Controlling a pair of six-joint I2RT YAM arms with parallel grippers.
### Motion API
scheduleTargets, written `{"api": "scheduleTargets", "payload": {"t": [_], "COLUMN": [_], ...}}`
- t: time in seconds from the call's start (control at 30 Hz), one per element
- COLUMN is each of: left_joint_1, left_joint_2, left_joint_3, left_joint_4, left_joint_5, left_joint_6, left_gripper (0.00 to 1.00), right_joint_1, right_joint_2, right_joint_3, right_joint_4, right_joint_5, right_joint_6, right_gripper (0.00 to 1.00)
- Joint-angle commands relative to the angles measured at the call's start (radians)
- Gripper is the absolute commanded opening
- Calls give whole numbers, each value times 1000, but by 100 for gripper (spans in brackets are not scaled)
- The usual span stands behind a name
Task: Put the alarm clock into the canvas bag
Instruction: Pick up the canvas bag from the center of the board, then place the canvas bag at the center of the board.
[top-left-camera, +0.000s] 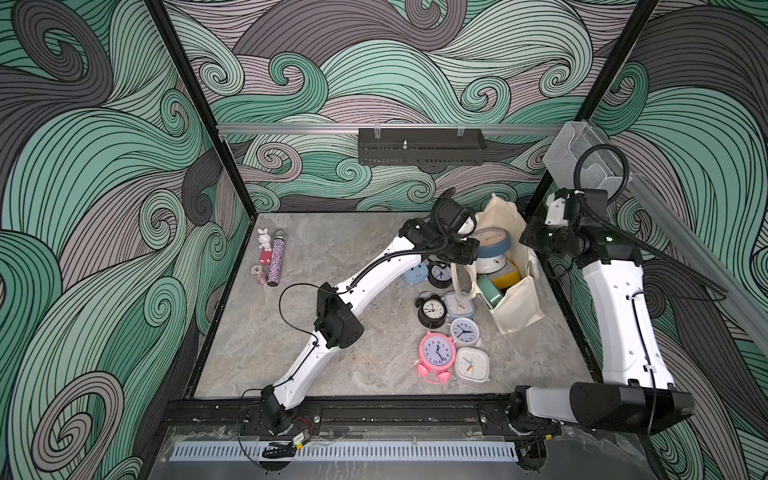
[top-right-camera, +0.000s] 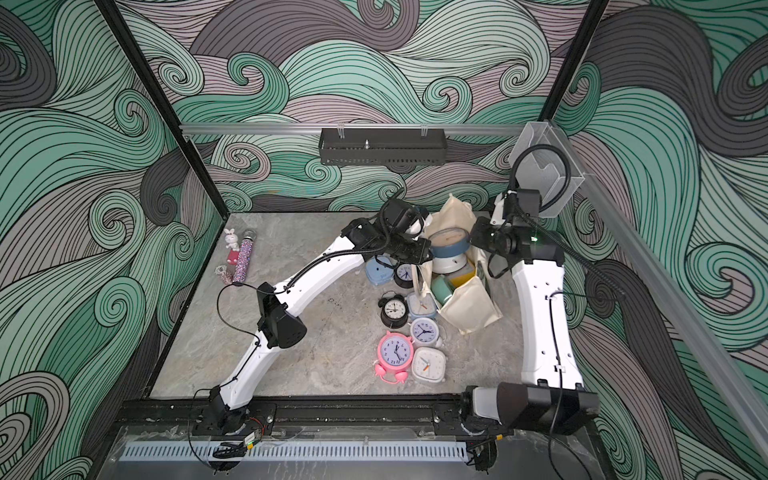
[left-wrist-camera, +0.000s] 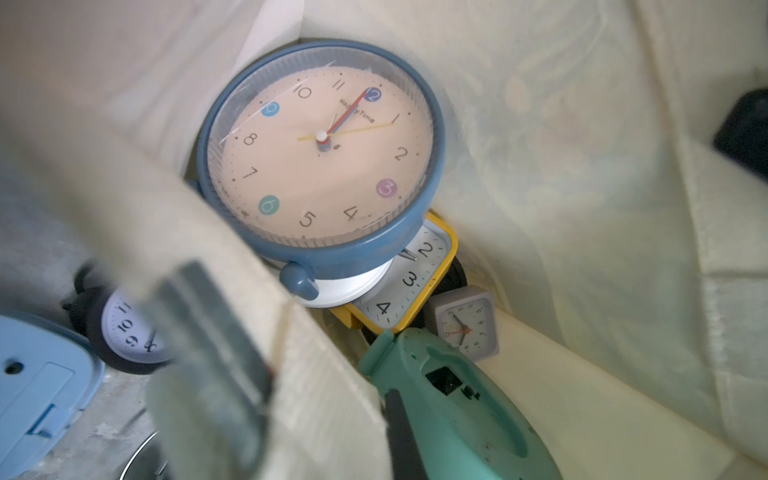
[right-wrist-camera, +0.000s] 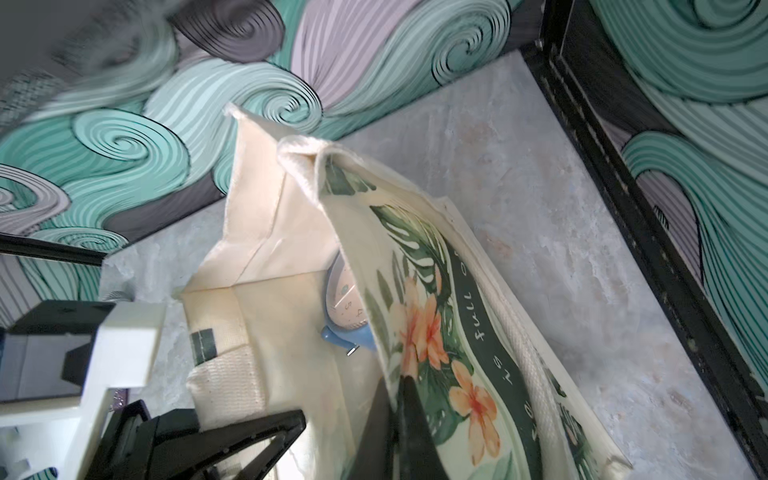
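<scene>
The cream canvas bag (top-left-camera: 519, 307) (top-right-camera: 473, 307) stands open at the back right of the table. Its leaf-and-flower side (right-wrist-camera: 436, 332) shows in the right wrist view. A blue-rimmed alarm clock (top-left-camera: 492, 243) (left-wrist-camera: 320, 149) with a cream face lies topmost inside it, over a yellow square clock (left-wrist-camera: 419, 282), a small grey clock (left-wrist-camera: 465, 324) and a teal clock (left-wrist-camera: 457, 407). My left gripper (left-wrist-camera: 311, 415) is shut on the bag's plain rim on the table-centre side. My right gripper (right-wrist-camera: 395, 428) is shut on the printed wall's rim.
Several clocks lie on the table beside the bag: a pink twin-bell one (top-left-camera: 436, 353), a white square one (top-left-camera: 471, 363), a black twin-bell one (top-left-camera: 432, 309) and pale blue ones (top-left-camera: 415, 274). A glittery microphone (top-left-camera: 276, 259) and a rabbit figure (top-left-camera: 264, 243) sit at far left.
</scene>
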Motion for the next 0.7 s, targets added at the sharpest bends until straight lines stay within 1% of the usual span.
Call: {"api": "scheduleTargets", "payload": {"t": [0.0, 0.07, 0.13, 0.23, 0.27, 0.3, 0.4, 0.5, 0.6, 0.67], "left_joint_1": [6, 23, 44, 79, 103, 135, 248, 342, 428, 494], "left_joint_2": [-189, -214, -254, -357, -405, -461, -626, -734, -809, -854], "left_joint_3": [34, 63, 57, -43, -112, -192, -409, -499, -590, -667], "left_joint_4": [147, 74, -18, -124, -135, -130, -75, -115, -156, -156], "left_joint_5": [-6, -34, -95, -180, -187, -173, -82, -97, -98, -92], "left_joint_6": [53, 45, 46, 94, 95, 81, 32, 45, 69, 73], "left_gripper": [0, 0, 0, 0, 0, 0, 0, 0, 0, 0], "right_joint_1": [43, 70, 106, 155, 181, 209, 284, 374, 490, 548], "right_joint_2": [-84, -80, -86, -98, -104, -107, -105, -64, -5, 26], "right_joint_3": [116, 156, 165, 135, 114, 92, 40, 17, -6, -37], "right_joint_4": [129, 99, 89, 89, 99, 113, 178, 266, 359, 434], "right_joint_5": [-52, -72, -84, -154, -174, -184, -211, -239, -213, -189], "right_joint_6": [7, 6, 2, 21, 29, 31, 58, 108, 151, 180], "right_gripper": [0, 0, 0, 0, 0, 0, 0, 0, 0, 0]}}
